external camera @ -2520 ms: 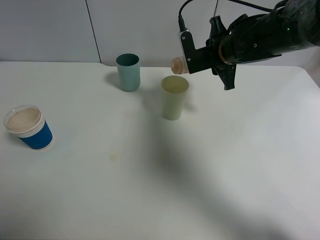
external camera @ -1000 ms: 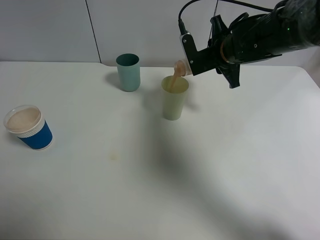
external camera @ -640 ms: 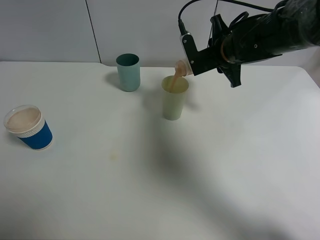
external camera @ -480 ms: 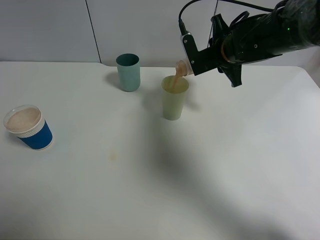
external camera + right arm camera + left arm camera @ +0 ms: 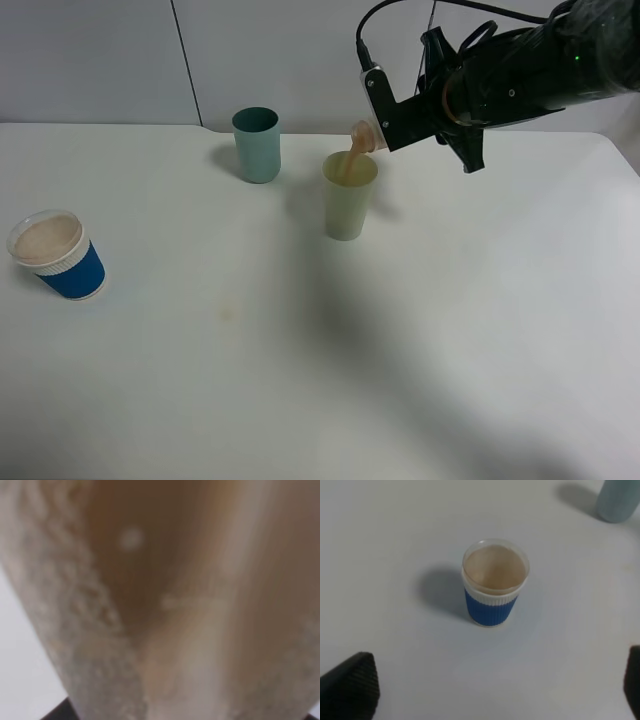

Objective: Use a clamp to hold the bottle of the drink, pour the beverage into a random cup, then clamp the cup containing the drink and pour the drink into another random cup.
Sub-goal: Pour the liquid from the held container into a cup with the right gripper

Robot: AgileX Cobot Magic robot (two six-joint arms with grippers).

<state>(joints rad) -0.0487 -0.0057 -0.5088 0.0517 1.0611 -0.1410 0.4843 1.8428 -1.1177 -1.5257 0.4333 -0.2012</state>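
Observation:
My right gripper is shut on the bottle, holding it tipped over above the pale yellow-green cup. A thin brown stream of drink runs from the bottle's mouth into that cup. The right wrist view is filled by the bottle, blurred and brown. A teal cup stands upright behind and to the left of the pale one. My left gripper is open, hanging above the table with nothing between its fingers; it does not show in the exterior view.
A blue-sleeved white cup with a tan inside stands near the table's left edge, right beyond the left gripper. The teal cup shows at a corner of the left wrist view. A small yellowish stain marks the table.
The right gripper has tipped the bottle further down over the pale cup, and the brown stream, absent at first, has begun flowing and thickened. The left gripper has not moved.

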